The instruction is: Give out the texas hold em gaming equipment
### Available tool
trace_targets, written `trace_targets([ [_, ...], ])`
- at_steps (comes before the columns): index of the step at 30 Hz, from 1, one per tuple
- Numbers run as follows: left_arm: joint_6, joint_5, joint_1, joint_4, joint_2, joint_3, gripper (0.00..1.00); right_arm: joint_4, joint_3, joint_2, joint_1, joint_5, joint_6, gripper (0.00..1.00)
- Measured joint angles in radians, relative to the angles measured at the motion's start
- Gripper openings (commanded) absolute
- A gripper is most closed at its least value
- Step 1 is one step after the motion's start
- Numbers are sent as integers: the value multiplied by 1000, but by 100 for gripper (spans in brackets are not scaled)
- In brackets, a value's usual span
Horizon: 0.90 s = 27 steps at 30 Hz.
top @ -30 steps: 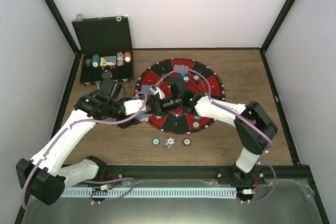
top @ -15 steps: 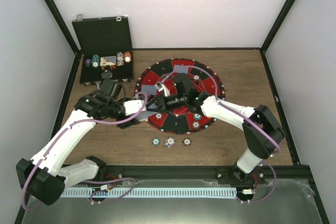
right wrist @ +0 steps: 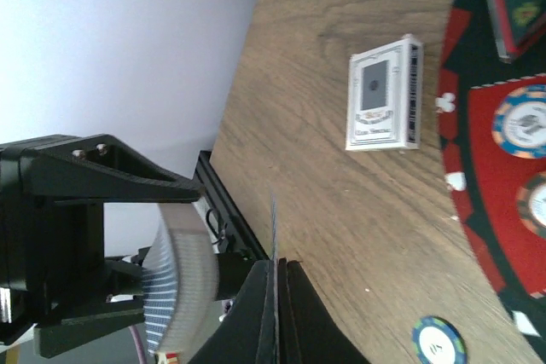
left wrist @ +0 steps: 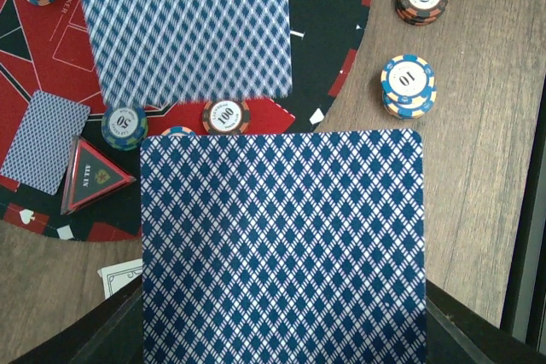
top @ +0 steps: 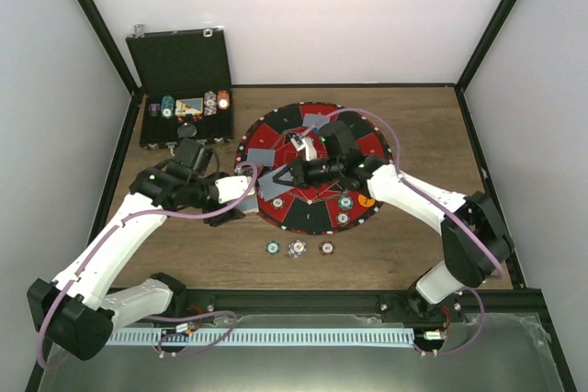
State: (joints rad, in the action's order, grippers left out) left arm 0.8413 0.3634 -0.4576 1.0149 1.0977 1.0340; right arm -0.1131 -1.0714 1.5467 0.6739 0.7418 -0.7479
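Observation:
My left gripper is shut on a deck of blue diamond-backed playing cards, held over the near-left edge of the round red-and-black mat. My right gripper is shut on a single card, seen edge-on, and that card hangs blurred just beyond the deck. Another card lies face down on the mat beside a triangular all-in marker. Striped chips sit on the mat. Three chips lie on the wood in front of it.
An open black case with chips stands at the back left. A white card box lies on the wood by the mat's edge. More cards lie at the mat's far side, and an orange disc at its near right.
The right gripper has shut on the top card of the deck and drawn it to the right, away from the left gripper. The left arm has held still.

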Motion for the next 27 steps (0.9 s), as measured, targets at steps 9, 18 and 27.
trace_targets([
  [9, 1, 0, 0, -2, -3, 0, 9, -85, 91, -67, -189, -9, 81, 1],
  [18, 1, 1, 0, -1, -3, 0, 9, -172, 167, 25, -332, -115, 216, 1],
  [27, 1, 0, 0, 4, -2, 5, 9, -180, 192, 140, -331, -175, 264, 13],
])
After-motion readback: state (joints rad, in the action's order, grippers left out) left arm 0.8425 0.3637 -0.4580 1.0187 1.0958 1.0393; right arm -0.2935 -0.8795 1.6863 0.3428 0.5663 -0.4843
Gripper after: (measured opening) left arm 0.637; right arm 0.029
